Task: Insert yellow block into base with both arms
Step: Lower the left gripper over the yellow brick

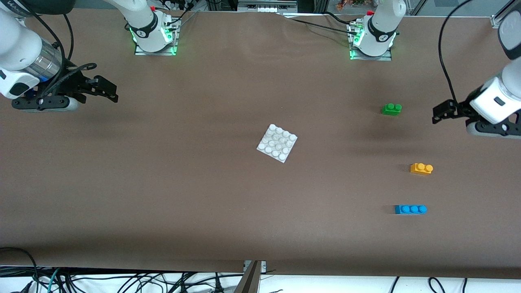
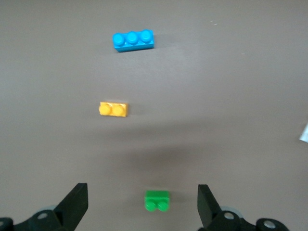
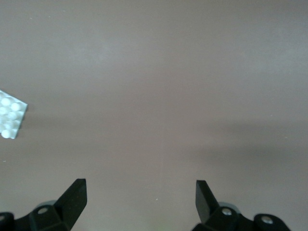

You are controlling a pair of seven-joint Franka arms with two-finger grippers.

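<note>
**Three bricks, one base, two tools waiting apart**

Four plastic pieces lie on the brown table point(image 1: 163, 183): three bricks and one plate.

Nearest the front camera is the blue brick point(image 1: 410, 209), long, with three round studs in a row. Next comes the yellow block point(image 1: 421, 168), a short yellow-orange brick with two round studs facing up; its long axis runs along the table's length, roughly parallel to the blue brick. It sits toward the left arm's end of the table, between the blue brick and the green brick point(image 1: 392, 109), well apart from both. The green brick, also two-studded, lies farthest of the three.

The base point(image 1: 277, 143), a flat white square with a four-by-four grid of round studs, rests near the table's middle, turned so its corners point diamond-wise; it is well apart from every brick.

The left tool point(image 1: 441, 112) hangs over the table's left-arm end, near the green brick, fingers spread and holding nothing. The right tool point(image 1: 106, 90) waits over the other end, fingers likewise spread and bare.
</note>
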